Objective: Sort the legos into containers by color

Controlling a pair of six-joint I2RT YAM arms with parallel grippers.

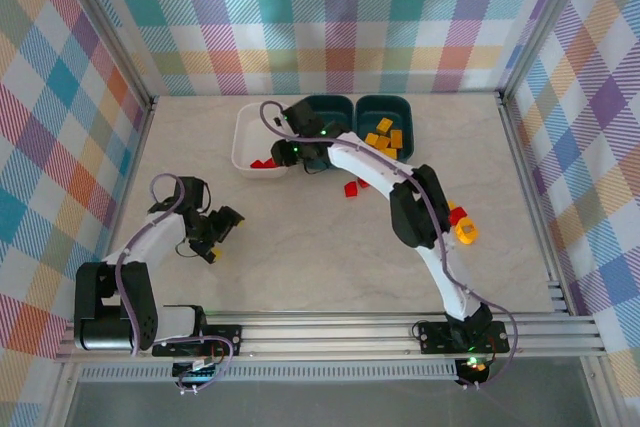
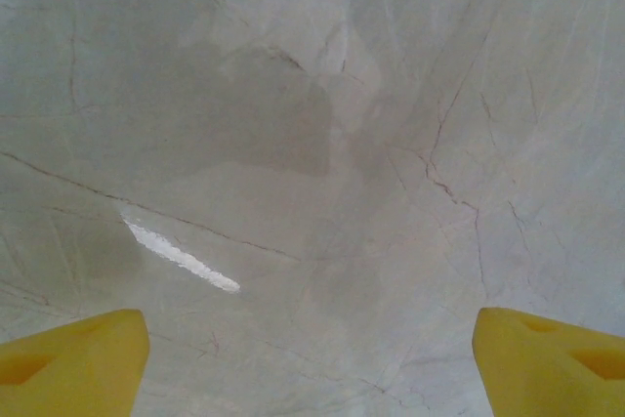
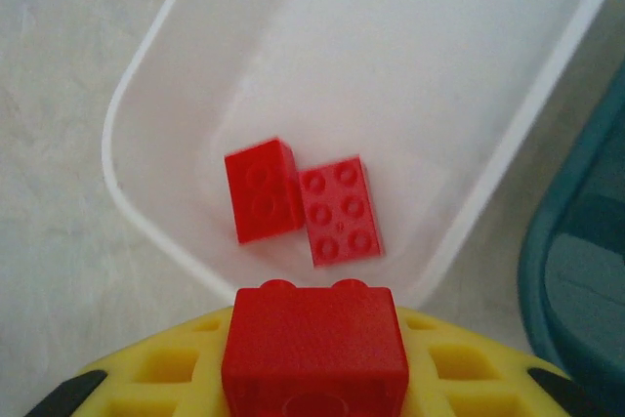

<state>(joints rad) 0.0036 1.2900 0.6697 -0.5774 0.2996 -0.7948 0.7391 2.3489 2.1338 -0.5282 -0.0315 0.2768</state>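
Three containers sit on the tabletop: one white tub and two teal tubs. The right claw grips one red lego above the white tub, where two red legos lie side by side. The left claw hangs wide over bare tabletop.

No writing, label, brand or number is legible anywhere; one red lego bears a tiny unreadable mark.
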